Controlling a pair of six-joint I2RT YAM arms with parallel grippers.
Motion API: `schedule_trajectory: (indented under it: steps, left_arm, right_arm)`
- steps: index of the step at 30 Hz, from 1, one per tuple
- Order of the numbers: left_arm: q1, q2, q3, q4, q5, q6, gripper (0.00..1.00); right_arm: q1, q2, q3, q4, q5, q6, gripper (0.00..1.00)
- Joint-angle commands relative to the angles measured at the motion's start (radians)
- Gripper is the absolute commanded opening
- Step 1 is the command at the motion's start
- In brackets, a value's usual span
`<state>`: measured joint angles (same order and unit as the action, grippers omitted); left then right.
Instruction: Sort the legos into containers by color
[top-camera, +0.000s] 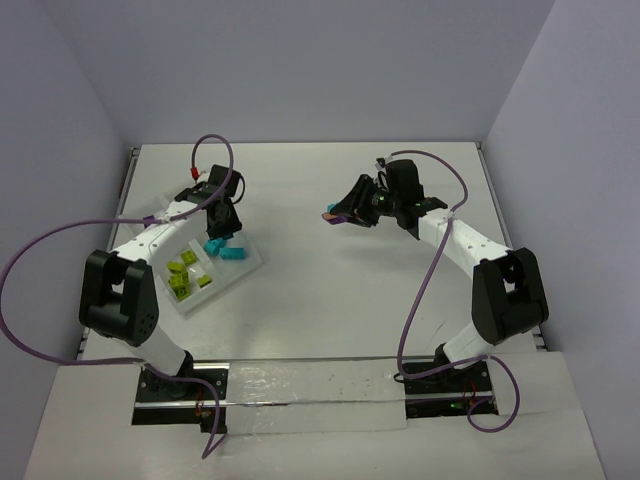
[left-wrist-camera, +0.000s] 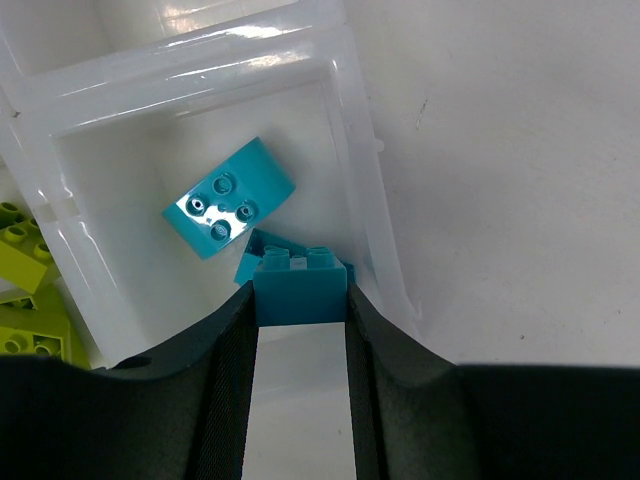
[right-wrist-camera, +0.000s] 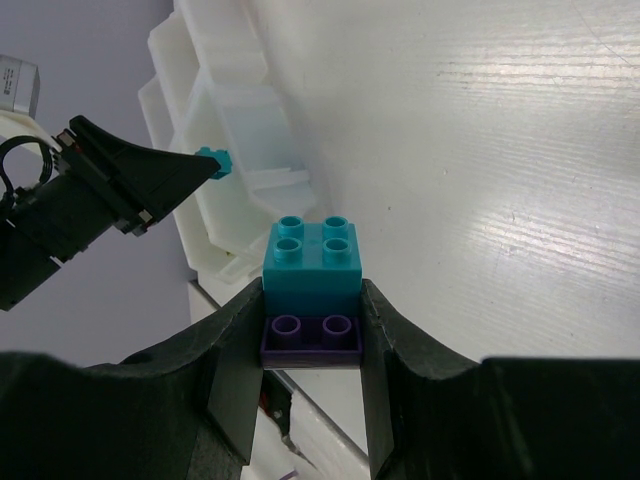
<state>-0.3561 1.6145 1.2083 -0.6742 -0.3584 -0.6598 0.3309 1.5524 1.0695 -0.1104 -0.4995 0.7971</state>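
The white tray (top-camera: 226, 279) lies at the left. My left gripper (top-camera: 222, 236) hangs over its far-right compartment, shut on a turquoise brick (left-wrist-camera: 300, 292). Another turquoise brick (left-wrist-camera: 228, 198) lies loose in that compartment (left-wrist-camera: 120, 170), with a third partly hidden behind the held one. Lime green bricks (top-camera: 186, 271) fill the neighbouring compartment, at the left edge of the left wrist view (left-wrist-camera: 20, 245). My right gripper (top-camera: 337, 213) is held above the table centre, shut on a cluster (right-wrist-camera: 312, 290): a turquoise brick (right-wrist-camera: 312, 255) snapped to a purple brick (right-wrist-camera: 310, 337).
The tray also shows in the right wrist view (right-wrist-camera: 235, 120), with the left gripper's black fingers (right-wrist-camera: 150, 175) beside it. Grey walls enclose the table on three sides. Purple cables loop off both arms.
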Motion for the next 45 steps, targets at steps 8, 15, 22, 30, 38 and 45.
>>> schedule_trajectory:
  steps: [8,15,22,30,38,45]
  left_arm:
    - [0.008,0.024,0.0,0.047,0.018,0.011,0.14]
    - [0.007,0.027,0.003,0.048,0.013,0.012,0.18]
    - [0.012,0.035,0.007,0.046,0.011,0.018,0.29]
    - [0.013,-0.013,0.035,0.014,0.014,0.025,0.75]
    - [0.012,-0.155,0.148,0.004,0.27,0.118,0.71]
    - [0.01,-0.192,0.175,0.124,0.757,0.156,0.7]
  right_arm:
    - [-0.006,-0.038,0.001,0.009,0.007,-0.021,0.0]
    - [-0.006,-0.038,0.0,0.013,0.003,-0.023,0.0]
    - [-0.006,-0.04,0.001,0.014,0.003,-0.021,0.0]
    - [-0.006,-0.048,0.005,0.004,-0.008,-0.036,0.0]
    - [0.003,-0.075,-0.023,0.055,-0.207,-0.135,0.0]
    - [0.022,-0.148,-0.07,0.106,-0.379,-0.212,0.0]
